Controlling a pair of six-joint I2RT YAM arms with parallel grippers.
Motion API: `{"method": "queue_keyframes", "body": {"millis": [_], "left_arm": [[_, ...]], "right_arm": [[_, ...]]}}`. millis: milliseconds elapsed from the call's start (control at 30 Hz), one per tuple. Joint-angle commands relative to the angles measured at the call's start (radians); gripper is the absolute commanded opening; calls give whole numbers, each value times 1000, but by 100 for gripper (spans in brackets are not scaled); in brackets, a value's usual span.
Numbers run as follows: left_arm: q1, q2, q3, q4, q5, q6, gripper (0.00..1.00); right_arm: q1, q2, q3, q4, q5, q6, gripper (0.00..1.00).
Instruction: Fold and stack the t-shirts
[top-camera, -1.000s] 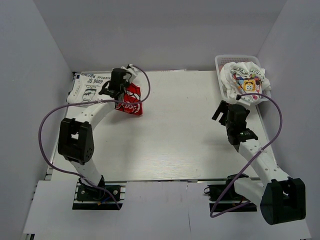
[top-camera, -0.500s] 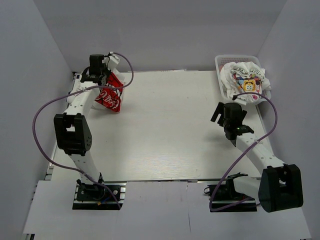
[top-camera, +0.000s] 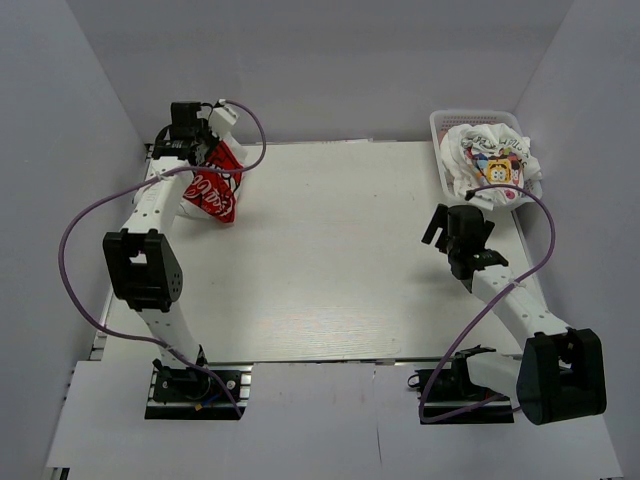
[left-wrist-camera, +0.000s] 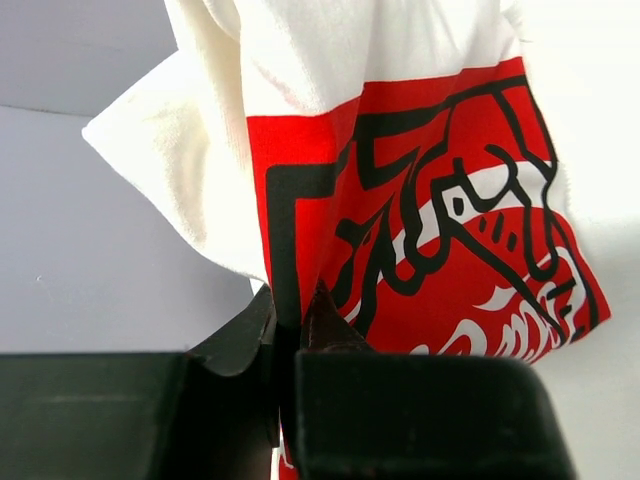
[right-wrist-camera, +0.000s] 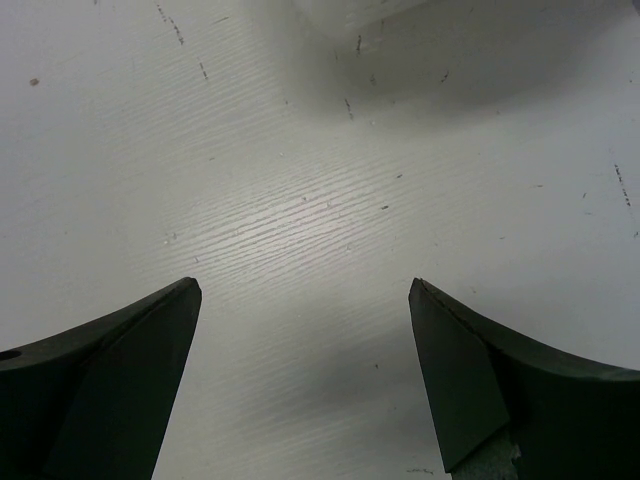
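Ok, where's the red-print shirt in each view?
Top external: shirt at far left, hanging from the left claw.
Left wrist: fills the upper right, pinched at bottom centre.
Right wrist: not in it.
Shared landmark: the left claw, in top and left wrist views.

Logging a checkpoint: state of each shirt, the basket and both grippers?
Left gripper: shut on white t-shirt with red-and-white logo.
That t-shirt: bunched, dangling.
Right gripper: open, empty.
White plastic mesh basket: upright, filled.
White t-shirt with yellow cartoon print: crumpled inside it.
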Motion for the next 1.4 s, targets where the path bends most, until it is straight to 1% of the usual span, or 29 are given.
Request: {"method": "queue_keyframes", "body": {"millis": [0, 100, 233, 333, 400, 467, 567, 667, 700, 900, 967, 1100, 1200, 1367], "left_arm": [[5, -123, 10, 20, 34, 16, 0], [5, -137, 14, 11, 23, 16, 0], [14, -155, 43, 2, 52, 16, 0], [24, -143, 44, -9, 52, 16, 0], [34, -132, 16, 6, 63, 16, 0], [45, -100, -1, 31, 52, 16, 0], [70, -44, -10, 93, -4, 28, 0], [105, 9, 36, 114, -4, 28, 0], [123, 51, 69, 114, 27, 28, 0], [160, 214, 171, 126, 15, 28, 0], [189, 260, 189, 135, 5, 28, 0], [228, 306, 198, 186, -9, 48, 0], [257, 331, 198, 195, -9, 48, 0], [290, 389, 198, 215, -14, 5, 0]], "right_arm": [[2, -9, 44, -4, 54, 5, 90], [-1, -12, 45, -7, 56, 8, 90], [-1, -3, 47, -9, 54, 5, 90], [-3, -1, 50, -13, 53, 7, 90], [1, 2, 50, -12, 51, 5, 90], [-1, 2, 50, -15, 54, 7, 90], [-1, 8, 56, -19, 60, 1, 90], [1, 13, 56, -12, 59, 1, 90], [1, 23, 55, -7, 66, -5, 90], [2, 66, 88, -39, 109, -13, 90], [1, 82, 96, -42, 116, -18, 90], [1, 117, 113, -58, 122, -12, 90], [2, 158, 140, -67, 116, -7, 90], [2, 200, 179, -90, 100, 1, 90]]}}
